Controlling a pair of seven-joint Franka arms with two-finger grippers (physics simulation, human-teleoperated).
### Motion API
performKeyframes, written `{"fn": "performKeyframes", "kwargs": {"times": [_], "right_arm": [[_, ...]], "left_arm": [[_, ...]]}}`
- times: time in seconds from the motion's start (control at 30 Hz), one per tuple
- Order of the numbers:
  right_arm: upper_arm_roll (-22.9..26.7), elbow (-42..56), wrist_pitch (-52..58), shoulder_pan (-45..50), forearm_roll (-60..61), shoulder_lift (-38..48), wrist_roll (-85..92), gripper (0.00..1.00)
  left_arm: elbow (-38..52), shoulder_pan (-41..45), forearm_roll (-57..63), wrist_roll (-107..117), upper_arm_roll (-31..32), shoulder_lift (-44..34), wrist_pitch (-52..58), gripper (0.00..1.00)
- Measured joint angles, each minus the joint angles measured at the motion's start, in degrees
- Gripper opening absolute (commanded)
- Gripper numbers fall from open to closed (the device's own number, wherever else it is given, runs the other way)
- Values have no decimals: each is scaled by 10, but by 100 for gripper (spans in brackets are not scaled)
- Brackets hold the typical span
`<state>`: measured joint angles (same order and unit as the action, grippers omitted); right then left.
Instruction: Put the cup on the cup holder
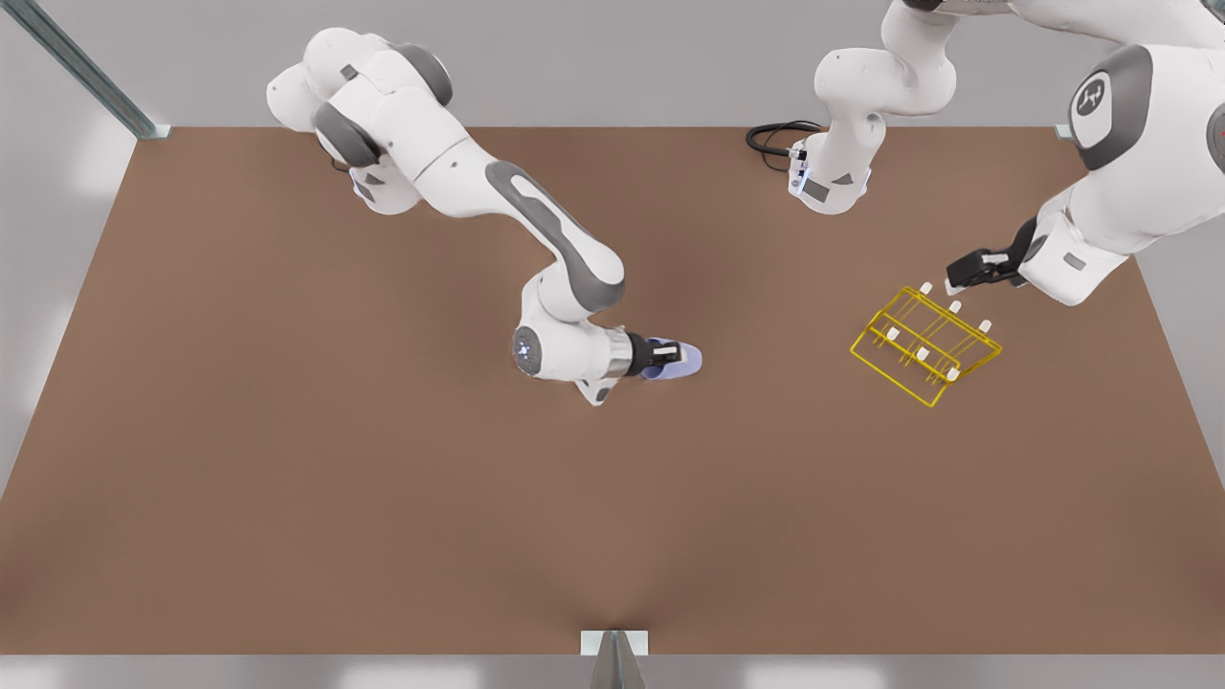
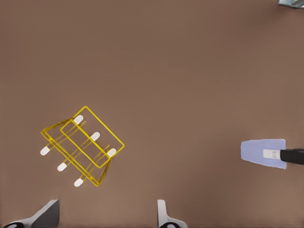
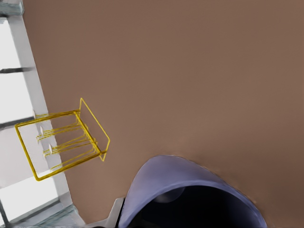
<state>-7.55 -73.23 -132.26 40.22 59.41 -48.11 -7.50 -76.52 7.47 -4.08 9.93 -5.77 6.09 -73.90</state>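
Observation:
The lavender-blue cup [image 1: 687, 361] lies on its side in my right gripper [image 1: 670, 356], near the table's middle, with the fingers shut on it. From the right wrist its open mouth [image 3: 190, 199] is very close. The left wrist view has the cup [image 2: 263, 153] farther off, with a dark finger [image 2: 292, 156] of the right gripper on it. The yellow wire cup holder [image 1: 925, 344] with white-tipped pegs stands at the front view's right, also seen as cup holder [image 2: 81, 145] and cup holder [image 3: 61, 140]. My left gripper [image 1: 965, 273] hovers just behind the holder, open and holding nothing, as left gripper [image 2: 108, 205].
The brown table [image 1: 287, 478] stretches wide between the cup and the holder. A black cable [image 1: 770, 139] loops by the far arm base. A metal bracket [image 1: 612, 655] sits at the near edge and a rail [image 1: 86, 72] at the back left corner.

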Motion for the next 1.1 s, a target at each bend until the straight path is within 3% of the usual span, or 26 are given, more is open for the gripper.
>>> {"fn": "performKeyframes", "kwargs": {"times": [0.17,0.4,0.43,0.47,0.77,1.0,1.1], "right_arm": [[0,163,-67,66,86,-134,87,21],[3,201,-132,85,113,-194,186,23],[2,201,-137,85,114,-194,197,76],[1,201,-142,85,114,-194,206,100],[-1,187,-166,63,115,-189,275,100],[-21,100,-171,24,113,-155,319,100],[-23,16,-170,-7,111,-101,338,100]], "left_arm": [[0,-6,0,5,0,34,-9,100],[-37,58,3,44,5,64,-63,100],[-49,66,3,50,5,63,-72,100],[-56,75,3,55,6,62,-80,100],[-102,110,2,122,8,60,-133,100],[-122,121,1,184,8,64,-151,100],[-145,121,2,253,42,100,-181,100]]}}
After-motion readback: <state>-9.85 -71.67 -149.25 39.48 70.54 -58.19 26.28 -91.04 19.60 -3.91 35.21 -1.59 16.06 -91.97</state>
